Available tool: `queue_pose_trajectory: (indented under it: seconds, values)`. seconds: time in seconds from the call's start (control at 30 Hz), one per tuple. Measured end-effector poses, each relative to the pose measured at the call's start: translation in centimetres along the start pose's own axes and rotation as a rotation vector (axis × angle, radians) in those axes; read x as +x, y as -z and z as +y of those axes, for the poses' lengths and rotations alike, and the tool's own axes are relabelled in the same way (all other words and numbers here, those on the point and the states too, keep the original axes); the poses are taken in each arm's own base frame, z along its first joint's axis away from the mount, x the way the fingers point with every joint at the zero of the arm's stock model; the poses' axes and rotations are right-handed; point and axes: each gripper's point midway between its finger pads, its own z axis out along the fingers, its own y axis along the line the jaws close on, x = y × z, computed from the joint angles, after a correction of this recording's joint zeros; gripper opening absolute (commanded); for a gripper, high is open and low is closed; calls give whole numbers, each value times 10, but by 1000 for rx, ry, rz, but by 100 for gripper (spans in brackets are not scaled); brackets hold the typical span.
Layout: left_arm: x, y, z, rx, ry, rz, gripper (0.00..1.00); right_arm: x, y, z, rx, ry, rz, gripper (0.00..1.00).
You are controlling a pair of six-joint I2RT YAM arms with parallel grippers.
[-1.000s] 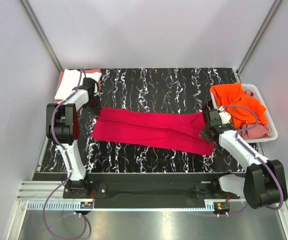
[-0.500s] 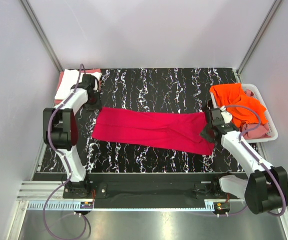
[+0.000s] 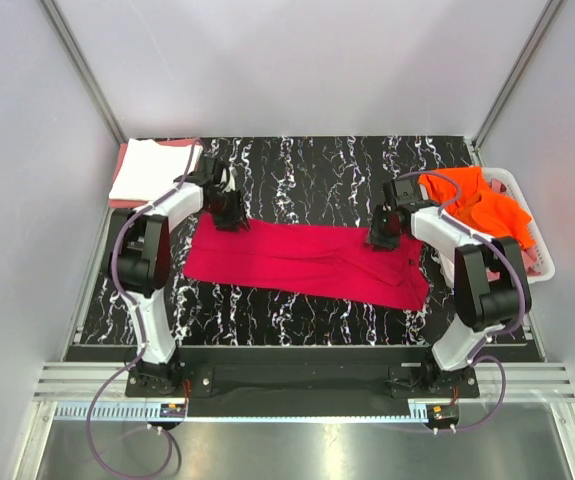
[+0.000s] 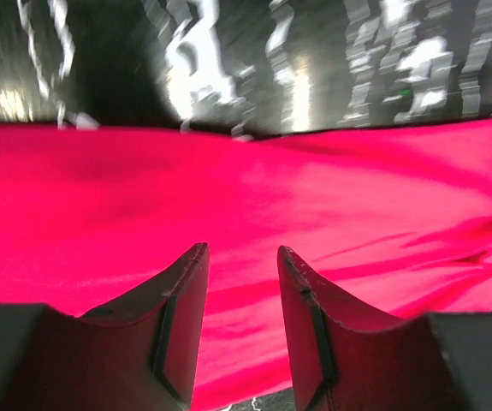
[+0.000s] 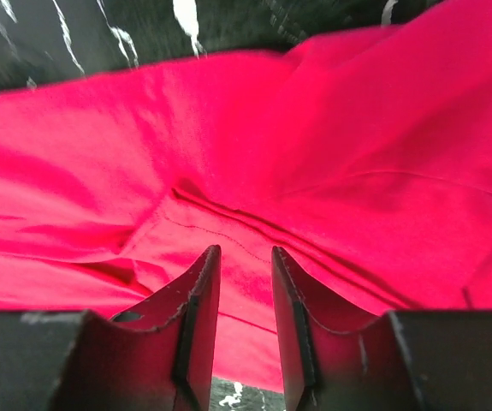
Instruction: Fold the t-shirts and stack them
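Note:
The crimson-red t-shirt (image 3: pixel 302 262) lies folded into a long band across the black marbled table, and fills the left wrist view (image 4: pixel 246 197) and the right wrist view (image 5: pixel 254 154). My left gripper (image 3: pixel 230 217) hovers over its far left edge, jaws open and empty (image 4: pixel 241 253). My right gripper (image 3: pixel 379 236) hovers over its far right part, jaws open and empty (image 5: pixel 246 253). A folded white t-shirt (image 3: pixel 152 166) lies on a salmon-pink one (image 3: pixel 181 144) at the far left corner. An orange t-shirt (image 3: pixel 477 208) lies in the basket.
The white perforated basket (image 3: pixel 523 196) stands at the table's right edge, with pink cloth (image 3: pixel 535 256) under the orange shirt. Grey walls close in the back and both sides. The table's near edge (image 3: pixel 267 345) runs in front of the red shirt.
Both arms have swung inward along the far edge of the red shirt: the left gripper from the far left corner to the right, the right gripper from the shirt's right end up and left.

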Motion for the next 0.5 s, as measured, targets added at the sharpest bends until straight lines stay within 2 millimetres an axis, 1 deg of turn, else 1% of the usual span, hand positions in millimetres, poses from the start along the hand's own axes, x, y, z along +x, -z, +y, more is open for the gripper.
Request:
queue_pose_trajectory:
  seconds: [0.07, 0.13, 0.2, 0.3, 0.4, 0.5]
  values:
    - [10, -9, 11, -16, 37, 36, 43, 9, -8, 0, -4, 22, 38, 33]
    - [17, -14, 22, -37, 71, 58, 44, 11, -11, -1, 2, 26, 46, 33]
    - [19, -15, 29, -48, 102, 65, 44, 9, -11, -5, 24, 24, 33, 36]
    - [13, -14, 38, -69, 127, 45, 44, -1, -7, -17, 96, 21, -20, 38]
    - [10, -13, 45, -86, 152, 33, 44, -16, 7, -32, 177, 12, -100, 38]
    - [6, -11, 54, -112, 173, 14, 45, -28, 15, -45, 223, -14, -146, 38]
